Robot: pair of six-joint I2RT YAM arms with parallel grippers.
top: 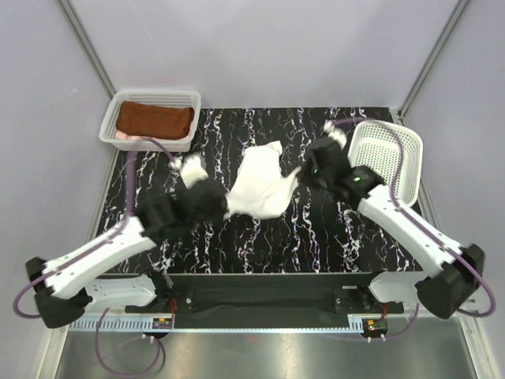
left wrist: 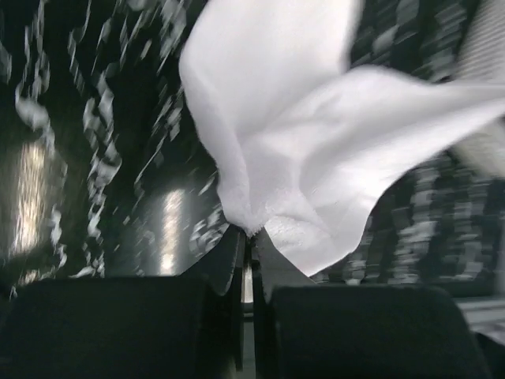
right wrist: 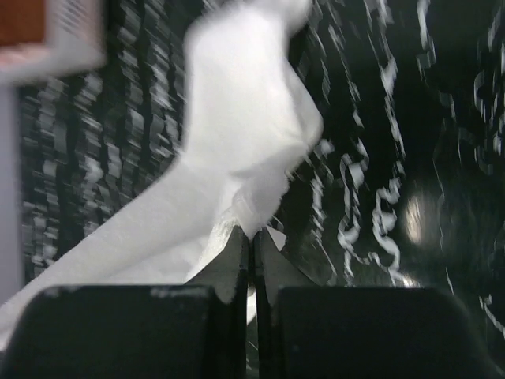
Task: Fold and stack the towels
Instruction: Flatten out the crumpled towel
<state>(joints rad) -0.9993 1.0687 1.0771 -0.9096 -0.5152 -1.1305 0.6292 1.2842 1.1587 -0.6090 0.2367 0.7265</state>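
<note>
- Black marbled table [top: 316,237]: the white towel is held up over mid-table between both arms.
- Left arm [top: 102,257] reaches in from near-left, right arm [top: 402,225] from near-right.
- White towel [top: 260,185]: crumpled, stretched between the two grippers, far edge resting on the table.
- Right basket [top: 390,154]: white mesh, far-right corner, inside showing, just beside the right arm.
- Left basket [top: 118,106]: white mesh, far-left corner, well apart from the white towel.
- Rust-brown towel [top: 155,120]: folded, inside the left basket, on top.
- Pale pink towel [top: 126,137]: under the rust-brown one, only its edge shows.
- Left gripper [top: 225,207]: jaws pressed together, pinching the white towel's near-left edge.
- Right gripper [top: 304,172]: jaws pressed together, pinching the white towel's right edge.
</note>
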